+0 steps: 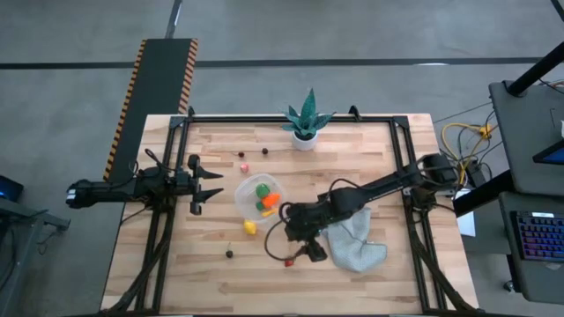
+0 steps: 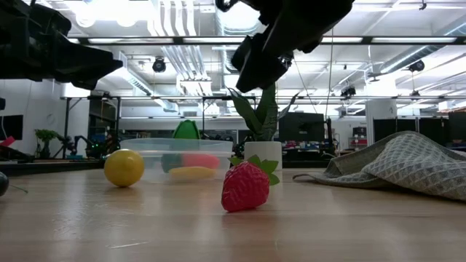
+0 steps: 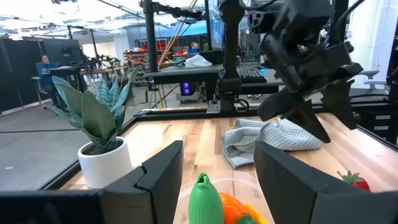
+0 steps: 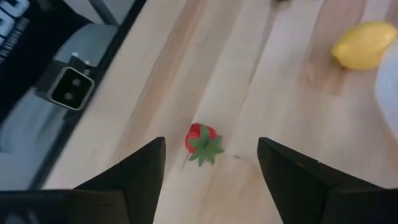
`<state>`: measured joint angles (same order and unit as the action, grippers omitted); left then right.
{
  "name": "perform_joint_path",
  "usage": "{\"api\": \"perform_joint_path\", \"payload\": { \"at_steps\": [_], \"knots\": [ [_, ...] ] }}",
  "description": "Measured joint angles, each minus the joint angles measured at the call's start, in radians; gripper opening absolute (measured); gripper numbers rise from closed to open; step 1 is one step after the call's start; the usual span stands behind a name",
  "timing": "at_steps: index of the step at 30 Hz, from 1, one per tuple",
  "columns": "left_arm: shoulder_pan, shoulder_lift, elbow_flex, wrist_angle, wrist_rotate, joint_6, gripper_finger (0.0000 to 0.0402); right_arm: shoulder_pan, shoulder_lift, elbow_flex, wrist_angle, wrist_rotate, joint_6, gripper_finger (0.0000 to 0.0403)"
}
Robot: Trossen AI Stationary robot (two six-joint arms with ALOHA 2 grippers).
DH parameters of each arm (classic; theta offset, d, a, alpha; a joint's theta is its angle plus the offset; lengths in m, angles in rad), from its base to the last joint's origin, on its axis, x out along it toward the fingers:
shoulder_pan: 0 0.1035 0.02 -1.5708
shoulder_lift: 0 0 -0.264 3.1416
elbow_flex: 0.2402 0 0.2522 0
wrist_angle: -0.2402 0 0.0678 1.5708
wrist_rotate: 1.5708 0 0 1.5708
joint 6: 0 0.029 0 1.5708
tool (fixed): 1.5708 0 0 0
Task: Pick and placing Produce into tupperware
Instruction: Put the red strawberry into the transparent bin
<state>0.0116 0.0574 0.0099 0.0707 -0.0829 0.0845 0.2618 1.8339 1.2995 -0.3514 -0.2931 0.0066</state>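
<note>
Right gripper hangs above the front-middle of the table with its fingers spread wide and nothing between them, and in its own wrist view the strawberry sits on the wood right in the gap between those fingers, so I'd judge it is lining up for that piece. Over on the left side the left gripper waits, also open and empty, pointed at the tupperware just beside it. That round clear tub stands near the middle of the table and already holds some produce: a green piece, something orange, and (from the low view) something yellow too. So the job looks partly done, not finished. Still out on the bare wood are the lemon just in front of the tub, the strawberry, a small dark piece toward the front, and a few tiny bits up near the back: a pink one and two dark ones. Room to move seems decent around the strawberry, though the grey cloth lies bunched right beside the right gripper, and the potted plant stands at the back edge, well apart from the work.
</note>
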Motion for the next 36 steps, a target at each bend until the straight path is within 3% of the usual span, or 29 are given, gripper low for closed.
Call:
{"api": "perform_joint_path", "payload": {
  "at_steps": [6,16,30,36],
  "knots": [
    [0.0,0.0,0.0,0.0,0.0,0.0,0.0183,0.03,0.0,-0.076,0.136,0.083,0.025,0.0242],
    [0.0,0.0,0.0,0.0,0.0,-0.001,0.0183,0.035,0.026,-0.212,0.332,0.087,0.098,0.0239],
    [0.0,0.001,0.0,0.0,0.0,-0.001,0.0183,0.042,0.143,-0.189,0.366,0.081,0.125,0.0235],
    [0.0,0.0,0.0,-0.002,0.0,-0.001,0.0183,0.041,0.179,-0.15,0.342,0.024,0.147,0.0233]
  ]
}}
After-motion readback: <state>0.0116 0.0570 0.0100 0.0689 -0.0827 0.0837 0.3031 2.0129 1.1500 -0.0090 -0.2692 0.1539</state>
